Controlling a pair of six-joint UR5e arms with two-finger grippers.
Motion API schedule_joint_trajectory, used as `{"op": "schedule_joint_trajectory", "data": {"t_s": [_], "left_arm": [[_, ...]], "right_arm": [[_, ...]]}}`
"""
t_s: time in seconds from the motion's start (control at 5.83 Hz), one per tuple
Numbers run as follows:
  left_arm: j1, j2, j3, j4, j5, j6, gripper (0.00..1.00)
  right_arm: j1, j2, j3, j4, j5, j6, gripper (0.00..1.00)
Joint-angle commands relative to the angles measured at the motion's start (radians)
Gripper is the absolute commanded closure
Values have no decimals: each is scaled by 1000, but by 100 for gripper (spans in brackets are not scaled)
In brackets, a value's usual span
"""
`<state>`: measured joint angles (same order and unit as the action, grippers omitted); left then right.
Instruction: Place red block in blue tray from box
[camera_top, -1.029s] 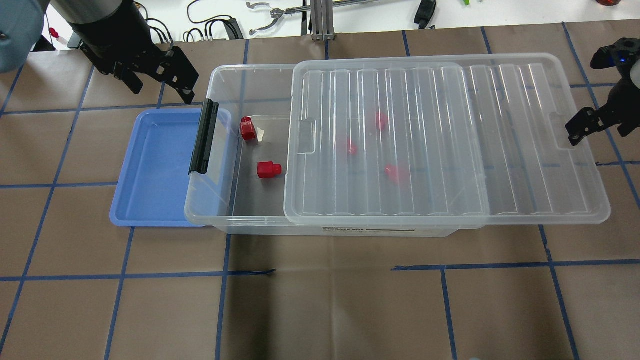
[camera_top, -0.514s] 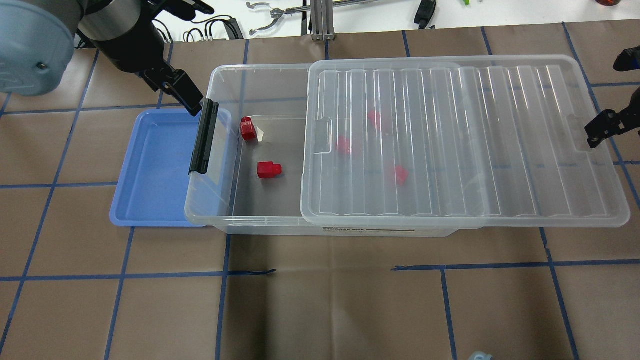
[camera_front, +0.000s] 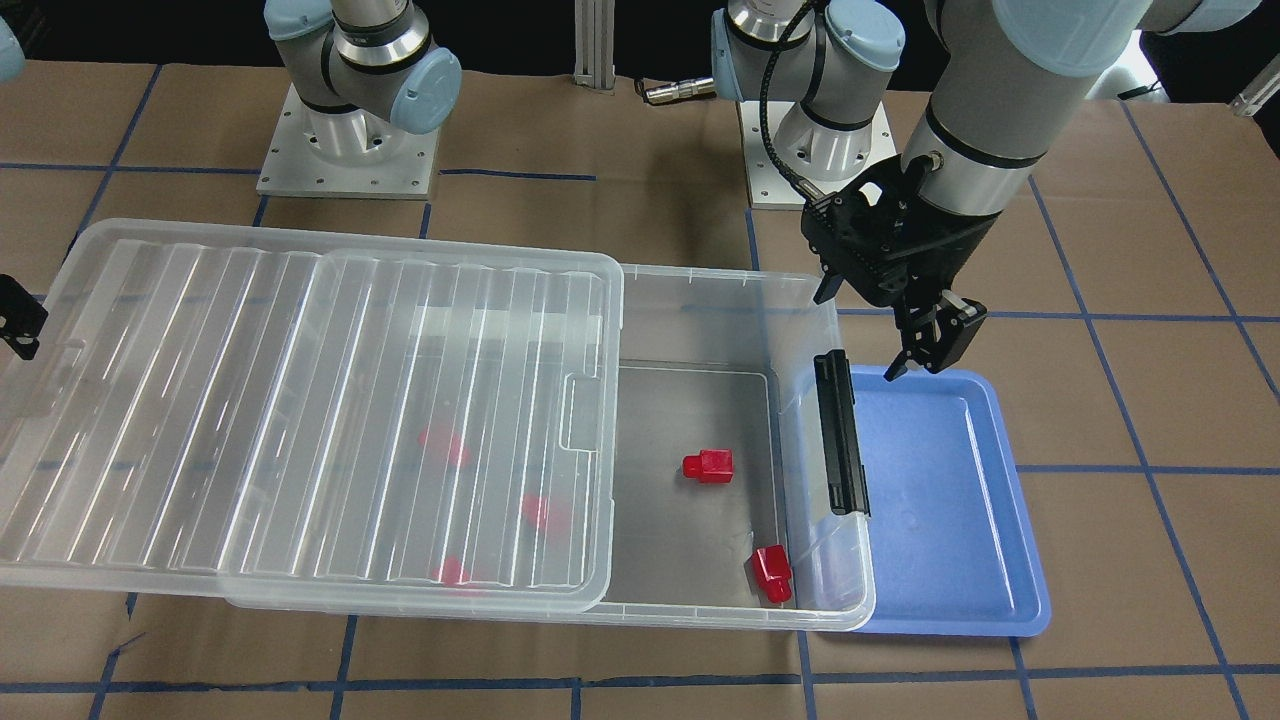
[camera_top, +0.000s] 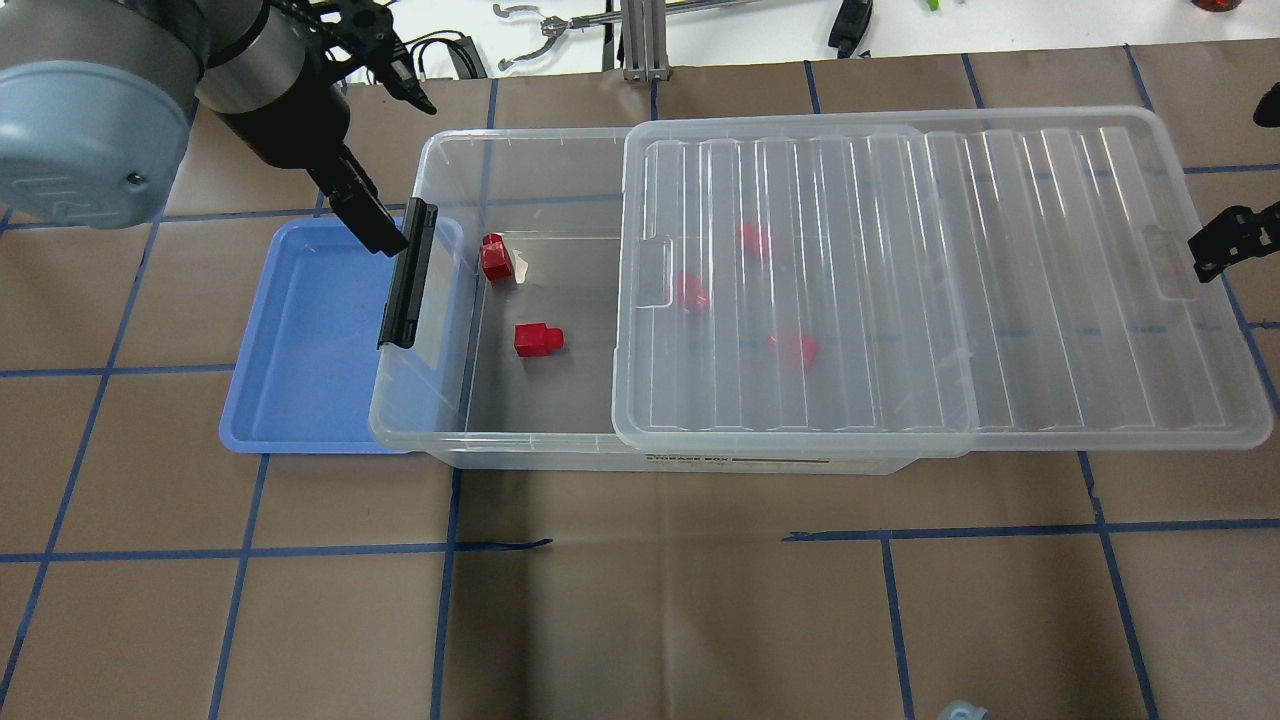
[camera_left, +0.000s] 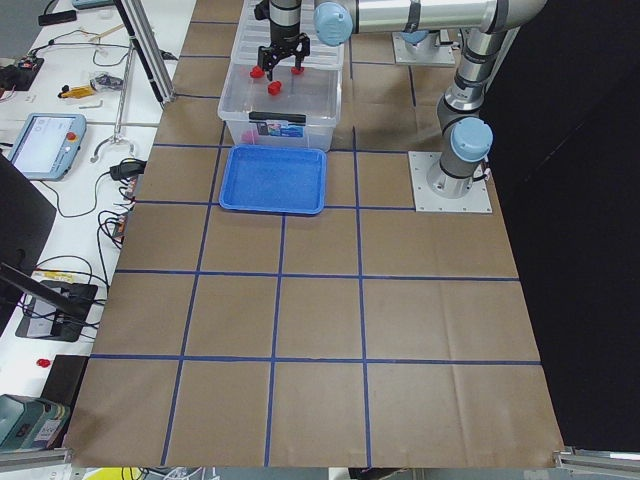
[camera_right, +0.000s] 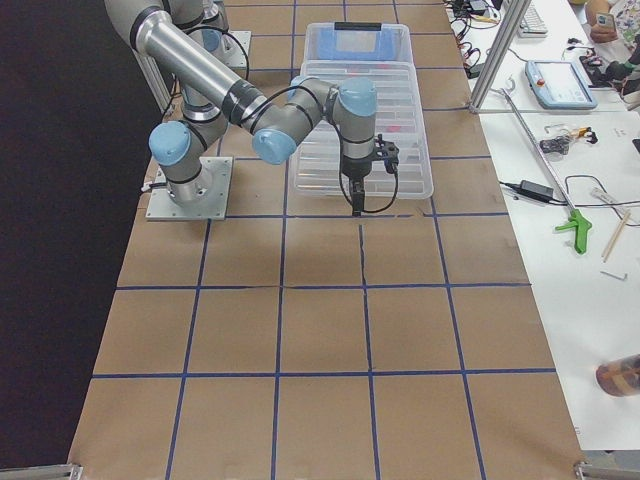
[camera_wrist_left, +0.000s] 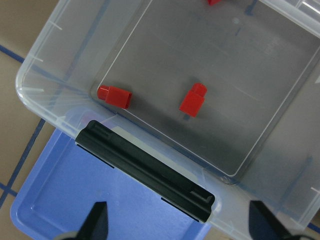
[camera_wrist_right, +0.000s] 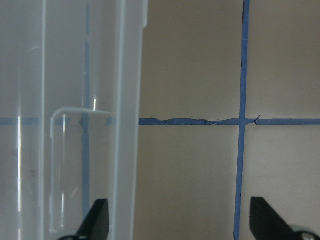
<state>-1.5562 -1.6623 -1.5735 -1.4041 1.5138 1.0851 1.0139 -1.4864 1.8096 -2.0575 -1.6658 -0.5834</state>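
The clear box (camera_top: 440, 160) lies across the table with its ribbed lid (camera_top: 900, 280) slid to the right, so its left end is uncovered. Two red blocks (camera_top: 495, 257) (camera_top: 538, 339) lie in the uncovered part. Three more (camera_top: 795, 347) show blurred under the lid. The blue tray (camera_top: 300, 340) lies empty, partly under the box's left end by the black latch (camera_top: 408, 272). My left gripper (camera_wrist_left: 180, 225) is open and empty above the latch and tray edge. My right gripper (camera_wrist_right: 180, 225) is open at the lid's right end, with the lid edge between its fingers.
Cables and hand tools (camera_top: 545, 30) lie on the white bench beyond the far table edge. The two arm bases (camera_front: 345, 150) stand on the near side of the box. Brown paper with blue tape lines (camera_top: 640, 545) covers the table in front of the box.
The lid has slid further right and my right gripper has moved right with it. My left arm has swung in and turned, and its gripper now hangs over the latch end.
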Motion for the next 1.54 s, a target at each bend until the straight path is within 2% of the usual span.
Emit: {"op": "schedule_joint_trajectory", "data": {"t_s": [0.0, 0.34, 0.51, 1.03, 1.37], "left_arm": [[-2, -20, 3, 2, 0, 62, 2], [-4, -24, -2, 2, -3, 114, 2], [-4, -39, -2, 2, -20, 180, 2], [-5, -71, -12, 0, -24, 329, 2], [-85, -114, -23, 4, -12, 375, 2]], "right_arm": [[68, -35, -106, 133, 6, 77, 0], [235, -43, -279, 395, 18, 285, 0], [326, -45, -324, 465, 32, 374, 0], [588, -45, -449, 629, 35, 646, 0], [620, -32, -428, 631, 87, 640, 0]]}}
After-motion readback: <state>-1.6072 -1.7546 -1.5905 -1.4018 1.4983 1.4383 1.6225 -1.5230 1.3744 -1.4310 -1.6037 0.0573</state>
